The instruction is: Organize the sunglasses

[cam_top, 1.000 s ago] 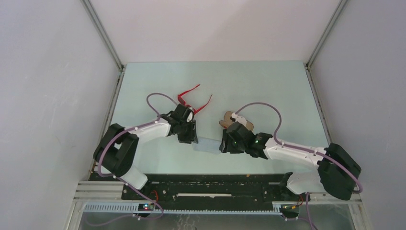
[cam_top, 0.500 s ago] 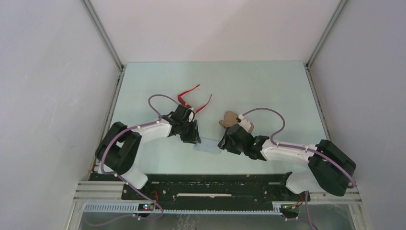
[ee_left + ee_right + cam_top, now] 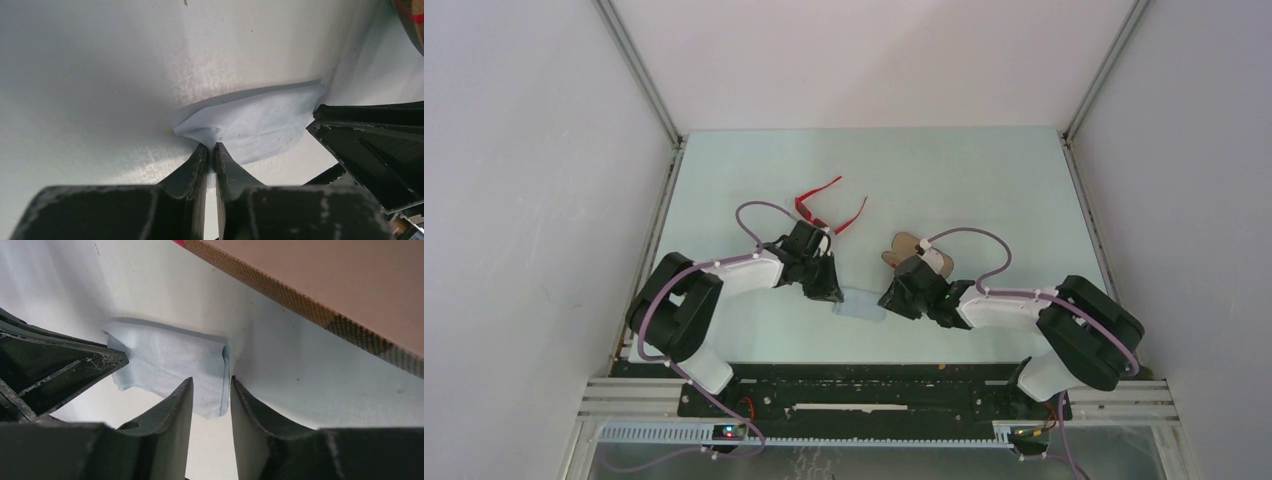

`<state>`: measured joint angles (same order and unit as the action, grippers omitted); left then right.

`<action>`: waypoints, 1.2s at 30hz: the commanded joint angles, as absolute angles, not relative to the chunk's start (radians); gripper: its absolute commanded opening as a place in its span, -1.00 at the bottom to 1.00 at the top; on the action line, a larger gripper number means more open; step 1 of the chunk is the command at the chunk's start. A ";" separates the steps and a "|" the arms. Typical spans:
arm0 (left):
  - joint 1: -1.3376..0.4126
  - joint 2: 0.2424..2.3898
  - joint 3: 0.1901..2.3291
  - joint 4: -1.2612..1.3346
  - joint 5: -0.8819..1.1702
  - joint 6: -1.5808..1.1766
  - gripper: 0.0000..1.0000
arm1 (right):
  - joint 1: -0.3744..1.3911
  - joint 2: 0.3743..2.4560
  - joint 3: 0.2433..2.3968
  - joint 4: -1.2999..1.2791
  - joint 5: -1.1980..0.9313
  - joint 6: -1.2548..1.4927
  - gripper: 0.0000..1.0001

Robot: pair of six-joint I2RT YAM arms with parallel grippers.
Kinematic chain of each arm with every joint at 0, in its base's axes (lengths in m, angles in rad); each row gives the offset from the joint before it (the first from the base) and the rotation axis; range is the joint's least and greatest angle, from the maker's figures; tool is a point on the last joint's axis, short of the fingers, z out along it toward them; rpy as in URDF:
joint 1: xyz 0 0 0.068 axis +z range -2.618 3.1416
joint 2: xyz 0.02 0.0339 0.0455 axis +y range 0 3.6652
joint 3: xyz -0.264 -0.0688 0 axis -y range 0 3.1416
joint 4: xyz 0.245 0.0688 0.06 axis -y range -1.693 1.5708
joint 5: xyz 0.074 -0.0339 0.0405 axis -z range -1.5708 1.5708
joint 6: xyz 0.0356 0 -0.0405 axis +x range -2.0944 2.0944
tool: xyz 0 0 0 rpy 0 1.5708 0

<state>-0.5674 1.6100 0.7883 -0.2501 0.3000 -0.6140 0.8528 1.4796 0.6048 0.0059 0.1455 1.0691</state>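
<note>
The red sunglasses lie open on the table behind my left gripper, untouched. My left gripper is shut on the left edge of the pale blue cloth, which bunches up at the fingertips. In the top view the left gripper sits at the cloth's left side. My right gripper is open, its jaws straddling the cloth's right hemmed edge. In the top view the right gripper is at the cloth's right side.
The brown plaid case lies just behind my right gripper and fills the upper right of the right wrist view. The left gripper's black fingers show at the left there. Grey walls enclose the table.
My right gripper has partly closed at the cloth's right edge, its arm folding in. My left gripper has stayed at the cloth's left edge.
</note>
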 commanded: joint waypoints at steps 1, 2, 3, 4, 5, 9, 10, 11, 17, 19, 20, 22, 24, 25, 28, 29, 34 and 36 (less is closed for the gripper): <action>-0.574 1.623 0.770 -0.268 0.298 -0.615 -0.73 | 0.848 1.522 0.620 0.029 0.124 1.070 -0.24; -0.574 1.623 0.773 -0.268 0.298 -0.615 -0.76 | 0.848 1.530 0.625 0.032 0.118 1.066 -0.28; -0.574 1.623 0.773 -0.271 0.298 -0.615 -0.78 | 0.848 1.538 0.629 0.035 0.116 1.060 -0.32; -0.573 1.622 0.775 -0.270 0.298 -0.616 -0.81 | 0.849 1.545 0.635 0.034 0.117 1.054 -0.36; -0.573 1.622 0.775 -0.270 0.297 -0.618 -0.83 | 0.851 1.552 0.642 0.027 0.120 1.050 -0.39; -0.574 1.621 0.775 -0.267 0.296 -0.621 -0.96 | 0.854 1.565 0.658 0.011 0.131 1.039 -0.52; -0.574 1.620 0.776 -0.267 0.297 -0.621 -0.99 | 0.854 1.567 0.659 0.010 0.131 1.038 -0.55; -0.573 1.618 0.777 -0.267 0.297 -0.620 -1.00 | 0.854 1.568 0.661 0.009 0.133 1.035 -0.61; -0.578 1.605 0.789 -0.267 0.302 -0.618 -1.00 | 0.865 1.553 0.681 -0.028 0.156 1.011 -1.00; -0.585 1.592 0.796 -0.268 0.305 -0.619 -1.00 | 0.872 1.537 0.690 -0.043 0.167 1.000 -1.00; -0.588 1.586 0.800 -0.270 0.307 -0.618 -1.00 | 0.876 1.529 0.693 -0.049 0.171 0.996 -1.00; -0.590 1.579 0.810 -0.274 0.313 -0.619 -1.00 | 0.876 1.511 0.695 -0.055 0.176 0.993 -1.00; -0.592 1.570 0.818 -0.276 0.324 -0.620 -1.00 | 0.876 1.492 0.694 -0.060 0.175 0.991 -1.00; -0.592 1.567 0.822 -0.276 0.328 -0.622 -1.00 | 0.876 1.482 0.695 -0.065 0.178 0.991 -1.00; -0.596 1.557 0.842 -0.277 0.343 -0.627 -1.00 | 0.877 1.442 0.695 -0.081 0.198 0.985 -1.00; -0.599 1.552 0.851 -0.279 0.347 -0.627 -1.00 | 0.875 1.429 0.695 -0.086 0.206 0.979 -1.00; -0.646 1.567 0.986 -0.339 0.320 -0.589 -1.00 | 0.868 1.357 0.694 -0.136 0.277 0.959 -1.00; -0.651 1.581 1.038 -0.349 0.320 -0.592 -1.00 | 0.861 1.324 0.694 -0.154 0.298 0.943 -1.00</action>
